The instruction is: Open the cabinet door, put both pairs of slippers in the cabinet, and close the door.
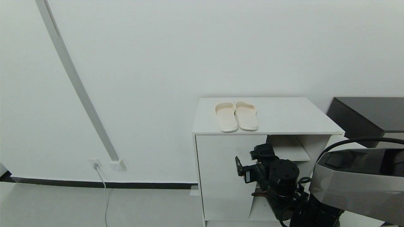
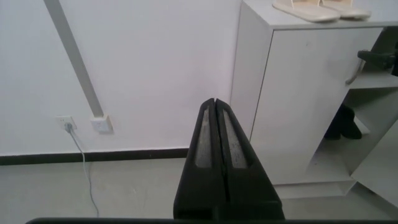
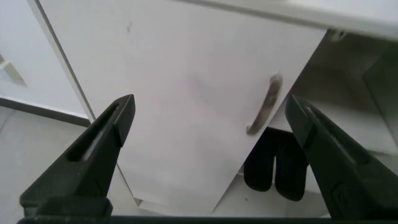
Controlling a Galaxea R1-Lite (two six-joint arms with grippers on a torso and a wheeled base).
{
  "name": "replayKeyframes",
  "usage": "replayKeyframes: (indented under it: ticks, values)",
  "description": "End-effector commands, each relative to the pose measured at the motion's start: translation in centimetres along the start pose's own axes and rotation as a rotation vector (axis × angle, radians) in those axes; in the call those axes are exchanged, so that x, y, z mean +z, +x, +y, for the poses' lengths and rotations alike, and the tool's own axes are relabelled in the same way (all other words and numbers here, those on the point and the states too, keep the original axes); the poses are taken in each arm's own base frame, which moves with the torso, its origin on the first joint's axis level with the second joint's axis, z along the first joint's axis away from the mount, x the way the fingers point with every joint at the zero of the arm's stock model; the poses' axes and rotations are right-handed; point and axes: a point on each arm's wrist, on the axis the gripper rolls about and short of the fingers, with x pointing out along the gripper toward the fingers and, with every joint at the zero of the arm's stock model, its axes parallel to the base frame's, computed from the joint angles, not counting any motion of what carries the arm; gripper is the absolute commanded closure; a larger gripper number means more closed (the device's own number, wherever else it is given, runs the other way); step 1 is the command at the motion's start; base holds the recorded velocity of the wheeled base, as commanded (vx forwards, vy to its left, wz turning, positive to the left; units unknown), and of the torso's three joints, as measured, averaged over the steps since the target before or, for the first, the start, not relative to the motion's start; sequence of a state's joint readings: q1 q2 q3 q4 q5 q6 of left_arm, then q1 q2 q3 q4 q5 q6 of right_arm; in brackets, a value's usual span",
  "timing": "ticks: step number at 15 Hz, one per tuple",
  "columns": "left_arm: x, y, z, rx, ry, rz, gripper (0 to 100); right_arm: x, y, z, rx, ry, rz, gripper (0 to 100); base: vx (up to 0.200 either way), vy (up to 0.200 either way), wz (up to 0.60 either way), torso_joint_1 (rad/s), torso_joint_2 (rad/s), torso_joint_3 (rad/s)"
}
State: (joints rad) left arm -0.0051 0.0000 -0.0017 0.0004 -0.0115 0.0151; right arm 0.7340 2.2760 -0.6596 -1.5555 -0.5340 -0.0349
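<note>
On top of the cabinet (image 1: 290, 115), at its front edge, the cream slippers (image 1: 236, 116) lie side by side and touching. The dark slippers (image 3: 277, 165) already stand inside it, low in the open compartment beside the door (image 1: 221, 176).

The right end effector (image 3: 210, 106) hangs in front of the cabinet, spread wide, with the door's slim handle (image 3: 266, 102) just beyond it. The left end effector (image 2: 214, 102) is pressed shut on nothing, off to the cabinet's side and pointing toward the wall.

The likeliest slip, I judge, is with the cream pair. They sit so near the front edge that a glancing touch could push one off. A pinch on one shoe alone would leave its mate behind. The handle is thin, so a wide grip that closes off-centre could slide off it. A swinging door could also strike the arm parked before it. If a slipper juts past the shelf (image 1: 293, 153), the door would not close flush.

The surface carrying the pair, the cabinet's top, is flat, smooth and white. Behind the cabinet is a plain white wall (image 1: 189, 47), with a slanted grey strip (image 1: 75, 78) running down to a socket (image 1: 93, 163). A cable (image 1: 105, 195) trails from there onto the pale floor (image 1: 63, 205). A dark unit (image 1: 369, 116) stands on the cabinet's other side.
</note>
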Motion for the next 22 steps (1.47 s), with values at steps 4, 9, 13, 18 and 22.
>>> replayKeyframes:
  ticks: [4,9,13,18,22]
  values:
    - [0.0,0.0,0.0,0.007,-0.001,0.003,100,-1.0,0.3,0.2,-0.002,-0.018,0.012,0,0.0,0.0,0.0,0.134,-0.31,-0.166]
    - [0.0,0.0,0.0,0.0,0.0,0.003,100,3.7,2.2,1.2,-0.003,0.003,-0.044,0,0.0,0.0,0.0,0.0,0.0,0.0]
    - [0.0,0.0,0.0,0.0,0.003,0.003,100,12.9,3.0,1.6,-0.006,0.132,0.075,0,0.0,0.0,0.0,0.0,0.0,0.0]
    - [0.0,0.0,0.0,0.0,0.003,0.003,100,17.0,3.4,1.5,-0.024,0.156,0.145,0,0.0,0.0,0.0,0.0,0.0,0.0]
    - [0.0,0.0,0.0,0.0,0.002,0.003,100,15.5,4.1,1.9,-0.039,0.154,0.173,0,0.0,0.0,0.0,0.0,0.0,0.0]
